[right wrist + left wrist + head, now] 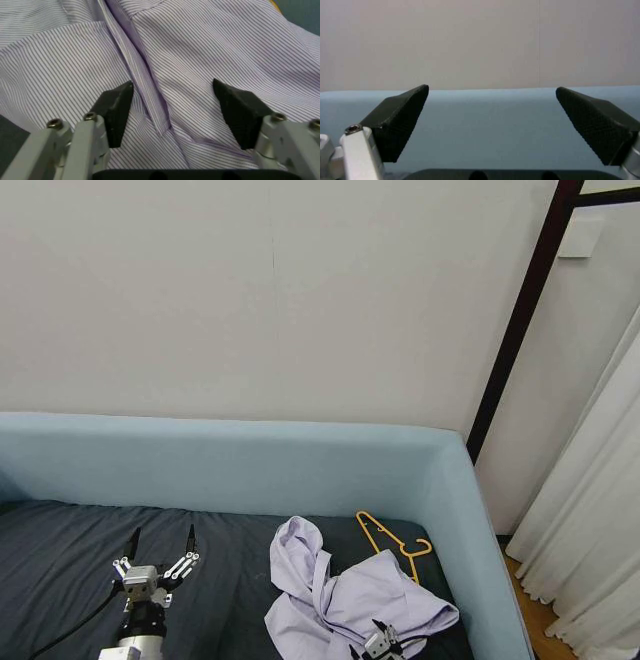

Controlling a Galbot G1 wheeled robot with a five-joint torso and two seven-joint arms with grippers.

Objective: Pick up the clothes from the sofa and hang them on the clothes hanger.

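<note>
Right wrist view: right gripper (172, 88), spread, is hovering over the ungrasped shirt (225, 45).
Hanger (383, 535) is lying bare; left gripper (163, 535) is idling, spread.

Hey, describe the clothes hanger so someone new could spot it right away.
Find the light blue sofa, then its right-hand corner. On the dark seat there, behind the crumpled lilac shirt, lies the hanger: thin, orange and hooked, unlike the soft cloth.

shirt (210, 52): lilac, fine dark pinstripes | hanger (404, 551): orange | sofa (250, 465): pale blue | seat cushion (60, 550): dark grey
</note>
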